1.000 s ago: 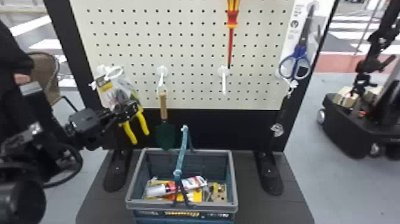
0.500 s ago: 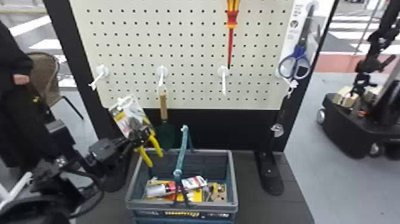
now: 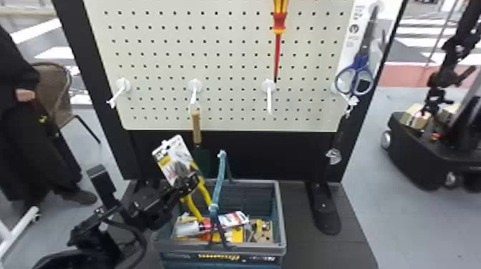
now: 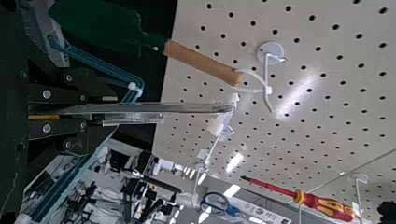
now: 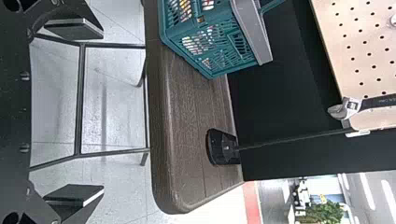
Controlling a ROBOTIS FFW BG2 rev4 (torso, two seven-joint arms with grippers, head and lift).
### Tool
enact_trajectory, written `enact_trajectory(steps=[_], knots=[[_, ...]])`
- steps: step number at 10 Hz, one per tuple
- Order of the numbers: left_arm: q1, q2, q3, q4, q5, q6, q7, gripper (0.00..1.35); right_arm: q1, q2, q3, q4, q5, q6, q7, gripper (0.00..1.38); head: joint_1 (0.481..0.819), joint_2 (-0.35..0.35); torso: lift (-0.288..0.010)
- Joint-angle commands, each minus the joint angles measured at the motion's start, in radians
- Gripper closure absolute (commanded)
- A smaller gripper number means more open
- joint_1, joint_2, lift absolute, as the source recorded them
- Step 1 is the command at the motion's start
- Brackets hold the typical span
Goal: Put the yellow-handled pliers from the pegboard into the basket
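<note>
Left pincer (image 3: 191, 181): clamped on the carded pliers (image 3: 204, 190) | pliers: in its grip, yellow handles slanting below it over the basket (image 3: 281, 218) | trowel (image 3: 197, 132): hanging behind it | right pincer (image 5: 102, 111): spread wide, counter (image 5: 187, 116) beyond it

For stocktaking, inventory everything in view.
Pliers: one, yellow, in left gripper
Basket: one, teal, on table
Packages: several, mixed, in basket
Table: one, dark, under basket
Pegboard: one, cream, behind basket
Trowel: one, green, left of screwdriver
Screwdriver: one, red-yellow, pegboard
Scissors: one, blue, pegboard right
Wrench: one, silver, below scissors
Hooks: several, white, pegboard
Chair: one, brown, far left
Wheeled machine: one, black, far right
Left gripper: one, black, above basket
Right gripper: one, black, before table
</note>
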Motion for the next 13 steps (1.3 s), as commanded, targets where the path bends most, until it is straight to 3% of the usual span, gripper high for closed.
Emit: enact_trajectory(steps=[1, 4, 6, 7, 9, 10, 11, 13], knots=[[-0.009, 0.0, -0.021, 0.071, 0.018, -0.006, -0.012, 1.2, -0.004, 0.001, 0.0, 0.003, 0.001, 0.0, 0.0, 0.13, 0.549, 0.0, -0.1], [-0.049, 0.0, -0.057, 0.228, 0.041, -0.025, -0.045, 1.2, -0.006, 0.001, 0.0, 0.008, -0.001, 0.0, 0.0, 0.13, 0.549, 0.0, -0.1], [-0.084, 0.006, -0.063, 0.267, 0.026, -0.011, -0.066, 1.2, -0.01, 0.001, 0.0, 0.01, -0.001, 0.0, 0.0, 0.13, 0.549, 0.0, -0.1], [-0.088, 0.011, -0.062, 0.267, 0.024, -0.013, -0.068, 1.12, -0.012, 0.001, 0.0, 0.013, -0.001, 0.0, 0.0, 0.13, 0.549, 0.0, -0.1], [-0.092, 0.009, -0.045, 0.267, 0.014, -0.059, -0.057, 0.13, -0.01, 0.001, 0.0, 0.013, -0.001, 0.0, 0.0, 0.13, 0.549, 0.0, -0.1], [-0.101, 0.012, -0.045, 0.267, 0.015, -0.068, -0.057, 0.06, -0.01, 0.001, 0.0, 0.013, -0.001, -0.002, 0.0, 0.13, 0.549, 0.0, -0.1], [-0.103, 0.011, -0.045, 0.267, 0.017, -0.068, -0.057, 0.17, -0.01, 0.001, 0.0, 0.013, -0.001, -0.002, 0.0, 0.13, 0.549, 0.0, -0.1], [-0.101, 0.008, -0.045, 0.267, 0.02, -0.069, -0.054, 0.25, -0.01, 0.001, 0.0, 0.013, -0.001, -0.002, 0.0, 0.13, 0.549, 0.0, -0.1]])
